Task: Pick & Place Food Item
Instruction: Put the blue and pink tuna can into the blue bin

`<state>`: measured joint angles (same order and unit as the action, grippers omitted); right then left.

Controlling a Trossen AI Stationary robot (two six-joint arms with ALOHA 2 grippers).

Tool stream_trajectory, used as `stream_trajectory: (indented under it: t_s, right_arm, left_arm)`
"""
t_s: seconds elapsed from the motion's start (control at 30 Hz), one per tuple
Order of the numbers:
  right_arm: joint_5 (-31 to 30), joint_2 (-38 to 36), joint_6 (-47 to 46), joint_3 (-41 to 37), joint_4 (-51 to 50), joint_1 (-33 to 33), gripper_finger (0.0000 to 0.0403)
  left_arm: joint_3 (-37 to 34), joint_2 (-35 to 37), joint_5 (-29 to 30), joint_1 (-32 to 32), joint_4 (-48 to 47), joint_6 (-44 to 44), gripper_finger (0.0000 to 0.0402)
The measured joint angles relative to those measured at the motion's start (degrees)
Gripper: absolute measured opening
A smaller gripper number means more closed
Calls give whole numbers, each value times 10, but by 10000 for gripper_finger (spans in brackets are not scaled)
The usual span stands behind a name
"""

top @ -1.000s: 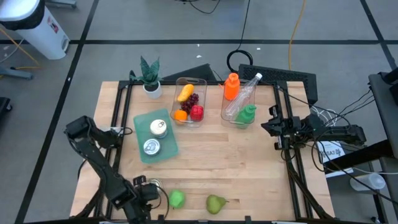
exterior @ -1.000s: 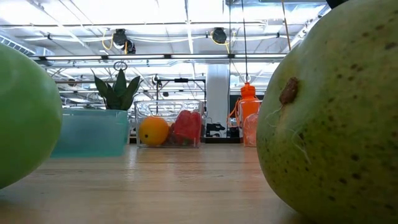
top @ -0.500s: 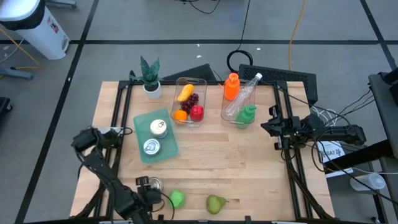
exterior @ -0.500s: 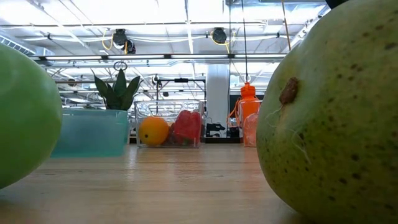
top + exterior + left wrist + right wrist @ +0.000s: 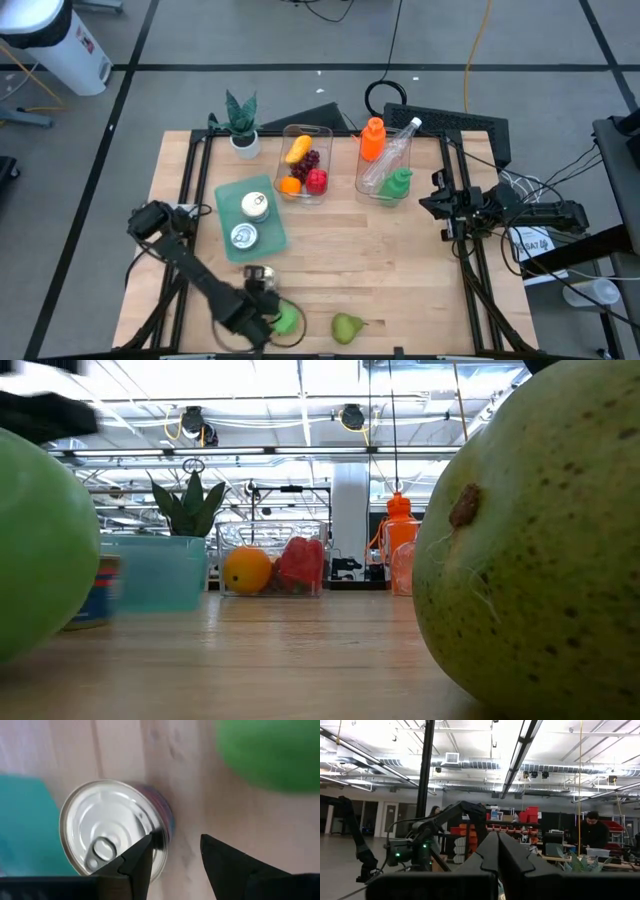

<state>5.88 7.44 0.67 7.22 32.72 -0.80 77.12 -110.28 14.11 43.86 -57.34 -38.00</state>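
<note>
Jaws on the left arm (image 5: 190, 265) are parted a bit with nothing between them, just bare table (image 5: 380, 260) showing in the gap. They hang at the table's near edge, between an upright pull-tab can (image 5: 112, 832) and a round green fruit (image 5: 270, 750). One finger (image 5: 135, 865) sits right by the can's rim, can't tell if it's touching. The can stands just beside the teal tray (image 5: 22, 820), which has two more cans in it. A pear (image 5: 346, 326) lies near the green fruit, a little to its right. Further back there's a clear bin (image 5: 328, 133) of fruit, another bin with bottles (image 5: 385, 165) and a small plant (image 5: 240, 120). Right arm (image 5: 530, 215) waits at the table's right edge, jaws pressed together
</note>
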Motion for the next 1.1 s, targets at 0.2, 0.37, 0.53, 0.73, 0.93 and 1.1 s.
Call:
stream_trajectory:
  t_s: [0.2,0.37,0.53,0.73,0.93,1.1]
  right_arm:
    - [1,0,-7,0,-4,0,0]
    - [1,0,-7,0,-5,0,0]
    - [1,0,-7,0,-13,0,0]
    - [1,0,-7,0,-28,0,0]
    - [1,0,-7,0,-29,0,0]
    - [1,0,-7,0,-25,0,0]
  left_arm:
    - [0,0,3,-86,36,149,174]
    - [0,1,-14,-150,94,251,174]
    - [0,0,-20,-185,158,302,174]
    - [1,-4,-1,-182,168,341,174]
    - [60,-5,-2,-166,141,390,174]
    - [120,-4,22,-165,73,399,174]
